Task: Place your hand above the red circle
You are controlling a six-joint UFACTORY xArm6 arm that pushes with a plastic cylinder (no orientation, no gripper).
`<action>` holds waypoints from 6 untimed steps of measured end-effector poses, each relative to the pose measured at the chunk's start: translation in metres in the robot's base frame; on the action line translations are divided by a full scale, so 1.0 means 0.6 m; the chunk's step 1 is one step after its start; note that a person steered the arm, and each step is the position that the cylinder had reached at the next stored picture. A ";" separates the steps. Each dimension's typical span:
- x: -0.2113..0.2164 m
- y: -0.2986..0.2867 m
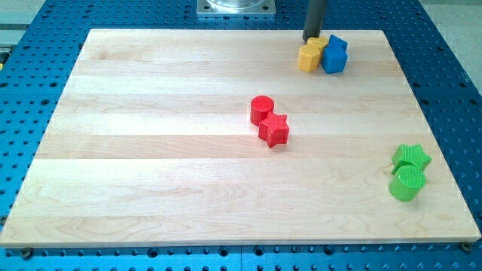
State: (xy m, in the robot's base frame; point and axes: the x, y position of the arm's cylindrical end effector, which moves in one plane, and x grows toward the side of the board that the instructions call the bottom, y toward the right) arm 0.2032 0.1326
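Red circle [261, 109] touches red star [274, 130]; my tip [310, 40], clawless, beside yellow block [309, 57].

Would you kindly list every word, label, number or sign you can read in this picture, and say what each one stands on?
None: no readable text shows anywhere in the camera view.
The wooden board is bare grain.
The red circle, red star, green star, green cylinder, yellow block and blue block carry no marks.
My tip, at the yellow block's top edge, is plain dark.
The blue perforated table shows only holes.
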 end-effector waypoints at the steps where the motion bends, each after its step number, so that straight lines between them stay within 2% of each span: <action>1: 0.008 -0.111; 2: 0.039 -0.139; 5: 0.056 -0.164; 6: 0.132 -0.182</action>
